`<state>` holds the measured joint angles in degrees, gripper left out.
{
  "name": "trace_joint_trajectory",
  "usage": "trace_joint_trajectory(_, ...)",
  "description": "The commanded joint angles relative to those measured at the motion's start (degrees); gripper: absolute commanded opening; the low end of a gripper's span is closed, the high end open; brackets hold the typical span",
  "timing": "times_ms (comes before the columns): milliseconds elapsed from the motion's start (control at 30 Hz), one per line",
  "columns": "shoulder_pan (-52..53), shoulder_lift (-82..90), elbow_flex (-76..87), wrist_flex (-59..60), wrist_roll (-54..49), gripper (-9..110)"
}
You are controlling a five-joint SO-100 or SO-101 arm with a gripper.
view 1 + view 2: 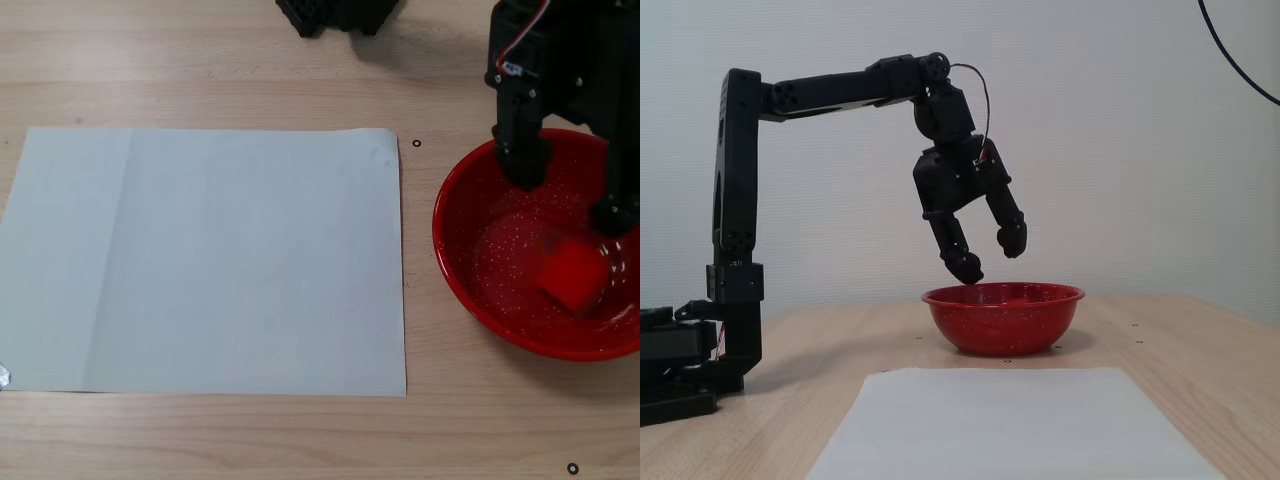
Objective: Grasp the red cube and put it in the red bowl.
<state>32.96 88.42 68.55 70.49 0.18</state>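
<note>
Jaws spread wide and empty, nothing between them. Gripper (pixel 988 256) hanging just above the rim of the red bowl (pixel 1003 318), fingertips clear of the rim in the side-on fixed view. Red cube (pixel 572 277) lying inside the bowl, toward the right of the floor in the top-down fixed view, partly blending with the speckled red interior. Placement apparently done; step in hand judged to be the retreat. Best done by lifting straight up before swinging away, keeping the lower fingertip (pixel 967 268) from clipping the rim and tipping or sliding the bowl. Wrist bent downward, jaws pointing down, slightly toward the right of the side-on view. Forearm stretched roughly level from the tall upright link above the base at that view's left. White paper sheet (pixel 210 260) bare, beside the bowl.
</note>
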Motion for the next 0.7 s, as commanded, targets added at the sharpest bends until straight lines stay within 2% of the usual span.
trace_joint_trajectory(0,0.18,2.99,-4.31,0.44,-0.53,27)
trace_joint_trajectory(233,-0.88,3.52,-7.12,1.32,-0.62,17)
trace_joint_trajectory(400,-1.93,4.92,-8.96,1.67,0.0,0)
trace_joint_trajectory(667,-5.1,8.09,-10.9,4.92,-0.79,0)
